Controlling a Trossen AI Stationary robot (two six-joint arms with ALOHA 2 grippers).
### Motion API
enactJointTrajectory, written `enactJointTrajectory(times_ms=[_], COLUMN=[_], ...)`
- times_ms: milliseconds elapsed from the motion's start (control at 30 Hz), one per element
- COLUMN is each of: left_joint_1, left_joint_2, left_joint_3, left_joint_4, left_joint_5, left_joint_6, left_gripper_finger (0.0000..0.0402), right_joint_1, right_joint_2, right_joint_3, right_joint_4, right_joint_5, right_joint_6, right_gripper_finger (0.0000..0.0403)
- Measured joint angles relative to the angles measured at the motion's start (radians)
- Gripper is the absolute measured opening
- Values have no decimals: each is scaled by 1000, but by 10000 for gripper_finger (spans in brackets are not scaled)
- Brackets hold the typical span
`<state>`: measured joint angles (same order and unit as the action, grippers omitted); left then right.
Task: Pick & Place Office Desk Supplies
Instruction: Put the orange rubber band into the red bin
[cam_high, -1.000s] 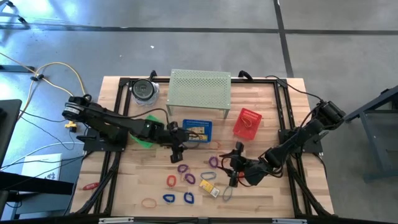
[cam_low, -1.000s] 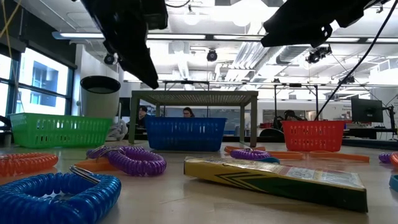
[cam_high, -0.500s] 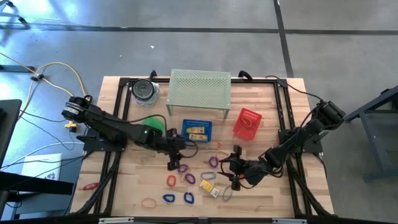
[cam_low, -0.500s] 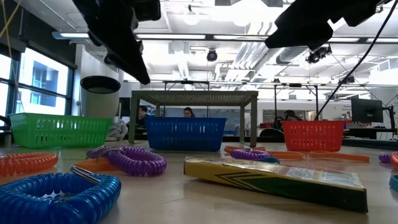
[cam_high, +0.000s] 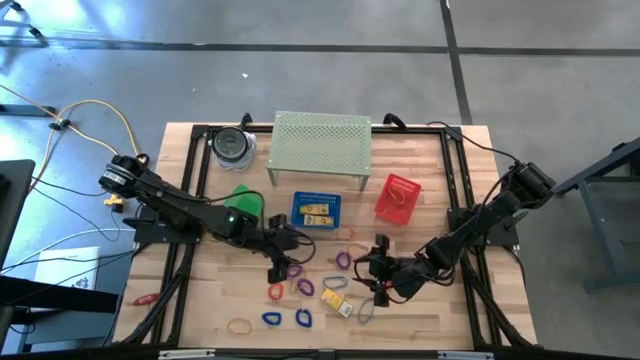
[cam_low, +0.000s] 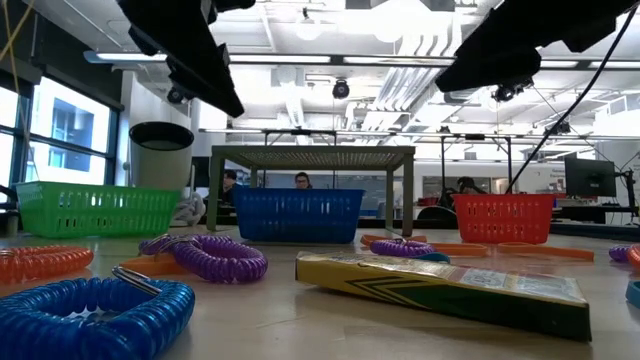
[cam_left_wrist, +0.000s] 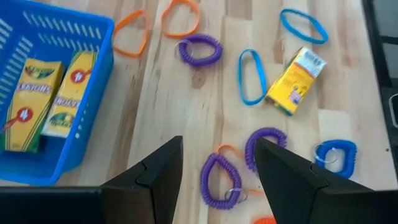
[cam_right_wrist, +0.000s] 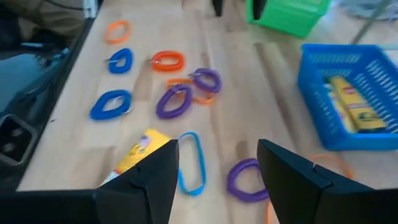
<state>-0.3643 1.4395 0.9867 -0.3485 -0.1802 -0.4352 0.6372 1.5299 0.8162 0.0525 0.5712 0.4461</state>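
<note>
The left hand (cam_high: 277, 268) hangs released and empty over two purple coil loops (cam_left_wrist: 219, 179) on the worktop (cam_high: 420, 160); the right hand (cam_high: 377, 277), also released, hovers beside a yellow crayon box (cam_high: 334, 297); more boxes lie in the blue basket (cam_high: 317, 197).

A: Where do we see the left arm?

B: It reaches in from the table's left edge toward the middle, stretched low. We see its gripper (cam_high: 277, 268) pointing down at the tabletop, fingers (cam_left_wrist: 155, 174) parted, holding nothing.

A: And the right arm?

B: It comes in from the right edge, bent low. Its gripper (cam_high: 376, 284) hangs near the centre, fingers (cam_right_wrist: 292, 171) spread apart, empty.
</note>
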Motion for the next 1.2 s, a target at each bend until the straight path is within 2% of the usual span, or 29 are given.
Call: enactJointTrajectory(times_ms=[100,700,1200], left_joint_1=[-3,-6,-6], left_joint_2=[0,0,0], left_joint_3=[0,0,0], left_joint_4=[15,13,13], left_joint_5=[0,0,0], left_joint_6=[13,29,51], left_gripper_finger=[191,191,191], right_joint_1=[6,52,50], right_joint_2=[0,0,0], right_joint_3=[0,0,0], right_joint_4=[0,-5,-76], right_joint_5=[-32,-30,-31], right_joint_6=[3,49,107], right_gripper_finger=[207,207,207])
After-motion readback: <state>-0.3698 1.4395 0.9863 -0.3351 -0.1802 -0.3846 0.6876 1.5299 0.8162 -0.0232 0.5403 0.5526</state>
